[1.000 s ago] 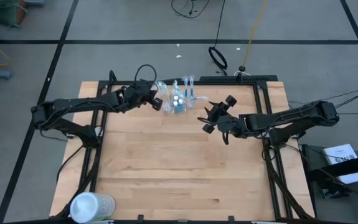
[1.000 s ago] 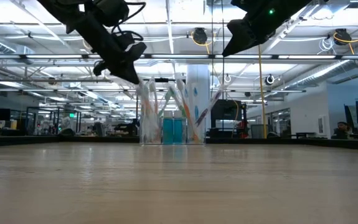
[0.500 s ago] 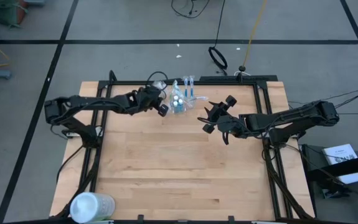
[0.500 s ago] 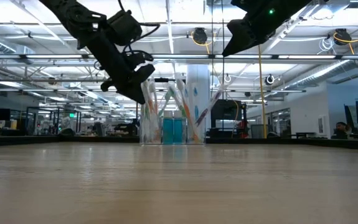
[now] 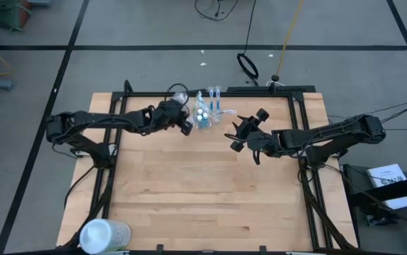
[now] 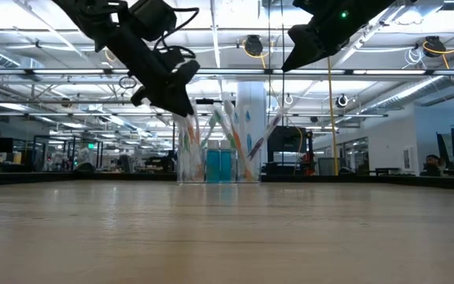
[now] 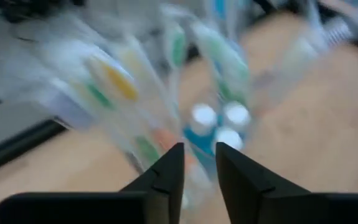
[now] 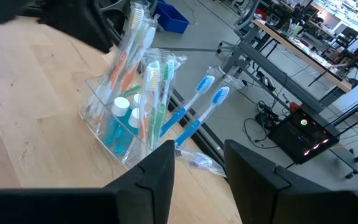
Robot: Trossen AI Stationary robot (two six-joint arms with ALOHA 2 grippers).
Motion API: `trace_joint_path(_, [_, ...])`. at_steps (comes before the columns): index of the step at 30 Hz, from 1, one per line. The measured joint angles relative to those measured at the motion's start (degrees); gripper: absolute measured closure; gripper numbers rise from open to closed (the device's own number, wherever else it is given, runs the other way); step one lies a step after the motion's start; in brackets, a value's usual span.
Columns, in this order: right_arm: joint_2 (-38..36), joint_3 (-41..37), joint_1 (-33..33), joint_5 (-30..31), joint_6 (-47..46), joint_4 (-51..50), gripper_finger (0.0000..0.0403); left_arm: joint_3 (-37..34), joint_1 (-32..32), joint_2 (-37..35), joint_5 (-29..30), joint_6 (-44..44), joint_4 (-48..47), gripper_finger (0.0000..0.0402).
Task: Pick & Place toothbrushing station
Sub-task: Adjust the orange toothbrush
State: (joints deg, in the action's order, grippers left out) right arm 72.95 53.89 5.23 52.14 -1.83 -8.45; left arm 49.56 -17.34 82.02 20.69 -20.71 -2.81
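Left gripper (image 5: pixel 187 126) beside clear cup (image 5: pixel 202 119)

Two dark jointed arms (black cables)

I see a clear cup (image 8: pixel 119 127) holding white, blue, green and orange toothbrushes (image 8: pixel 157 93) and blue, white-capped small bottles (image 8: pixel 117 121) on a pale striped wood surface (image 5: pixel 203 191).

A whitish round container (image 5: pixel 105 234) lies on the wooden table (image 5: pixel 203 191).
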Motion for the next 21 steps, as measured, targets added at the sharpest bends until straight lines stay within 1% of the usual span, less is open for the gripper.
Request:
trace_joint_path(3, [0.0, 0.0, 0.0, 0.0, 0.0, 0.0, 0.0273, 0.0, -0.5, 0.6, 3.6, -1.9, 1.6, 0.0282])
trace_joint_path(7, [0.0, 0.0, 0.0, 0.0, -0.1, 0.0, 0.0273, 0.0, -1.4, 2.4, 3.9, -2.3, 3.8, 0.0258])
trace_joint_path(10, [0.0, 0.0, 0.0, 0.0, 0.0, 0.0, 0.0273, 0.0, -2.0, 4.8, 3.8, -2.3, 7.2, 0.0253])
trace_joint_path(12, [0.0, 0.0, 0.0, 0.0, 0.0, 0.0, 0.0273, 0.0, -2.3, 6.4, 3.3, -2.1, 8.3, 0.0258])
trace_joint_path(15, [0.0, 0.0, 0.0, 0.0, 0.1, 0.0, 0.0273, 0.0, -2.4, 7.2, 2.5, -3.2, 8.3, 0.0289])
trace_joint_path(19, [0.0, 0.0, 0.0, 0.0, 0.7, 0.0, 0.0273, 0.0, -1.9, 7.1, 1.4, -3.0, 8.7, 0.0366])
trace_joint_path(21, [0.0, 0.0, 0.0, 0.0, 0.9, 0.0, 0.0273, 0.0, -1.7, 7.1, 1.4, -2.5, 8.6, 0.0392])
